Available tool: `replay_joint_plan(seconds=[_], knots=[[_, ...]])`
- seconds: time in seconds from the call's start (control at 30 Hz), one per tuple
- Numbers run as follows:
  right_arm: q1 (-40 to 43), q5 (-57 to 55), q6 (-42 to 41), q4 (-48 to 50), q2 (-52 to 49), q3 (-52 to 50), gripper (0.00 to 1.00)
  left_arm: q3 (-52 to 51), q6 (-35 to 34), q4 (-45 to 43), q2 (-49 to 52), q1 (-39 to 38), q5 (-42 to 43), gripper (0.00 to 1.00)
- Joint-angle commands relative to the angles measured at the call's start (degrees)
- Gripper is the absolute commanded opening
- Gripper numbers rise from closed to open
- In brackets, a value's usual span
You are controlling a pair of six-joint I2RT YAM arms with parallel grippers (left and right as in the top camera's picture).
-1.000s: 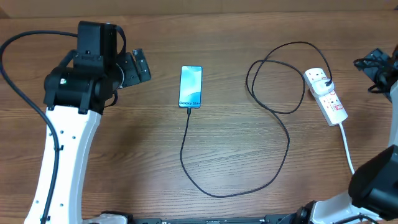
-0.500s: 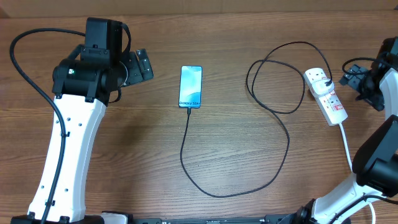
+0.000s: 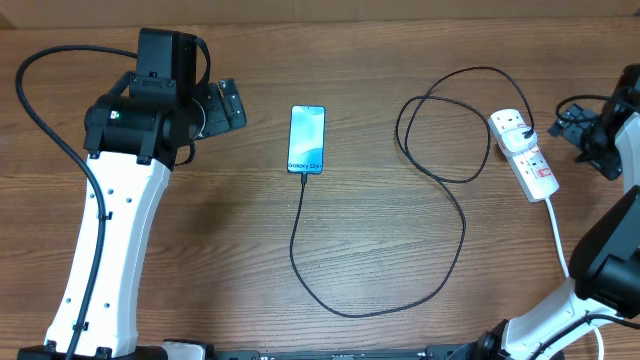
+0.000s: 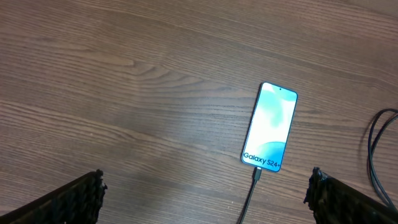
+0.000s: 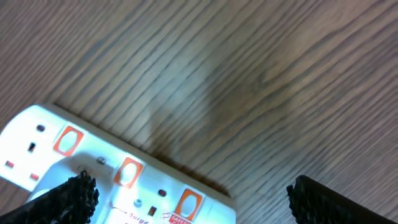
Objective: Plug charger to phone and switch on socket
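The charger [image 3: 296, 243] lies with its tip at the short edge of the phone [image 3: 307, 139]. The left gripper [image 3: 228, 104] and right gripper [image 3: 585, 135] both gape wide, holding nothing.

Bare brown wood-grain tabletop [image 3: 200, 260] between left gripper [image 3: 231, 104] and slim blue-screened smartphone [image 3: 307, 139], nothing in that lane. Thin black charger cable [image 3: 296, 250] leaves the phone's near short edge, sweeps across the front, then loops just left of the white power strip with red-and-white label [image 3: 527, 155], blocking that side. Thick white cord [image 3: 558, 235] trails off the strip's near end. Open wood between strip and right gripper [image 3: 583, 135].
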State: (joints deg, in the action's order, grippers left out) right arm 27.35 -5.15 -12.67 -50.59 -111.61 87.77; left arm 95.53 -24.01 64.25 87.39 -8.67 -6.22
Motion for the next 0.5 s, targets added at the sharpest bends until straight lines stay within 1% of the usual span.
replay_joint_plan(seconds=[0.0,0.27,0.47], knots=[[0.15,-0.79,-1.01,1.14,0.20,-2.05,1.00,-0.35,0.68,-0.17,-0.07,-0.26,0.26,1.00],[-0.07,-0.79,-1.01,5.03,-0.63,-6.40,1.00,-0.35,0.68,-0.17,-0.07,-0.26,0.26,1.00],[-0.07,-0.79,-1.01,5.64,-0.98,-6.82,1.00,-0.35,0.68,-0.17,-0.07,-0.26,0.26,1.00]])
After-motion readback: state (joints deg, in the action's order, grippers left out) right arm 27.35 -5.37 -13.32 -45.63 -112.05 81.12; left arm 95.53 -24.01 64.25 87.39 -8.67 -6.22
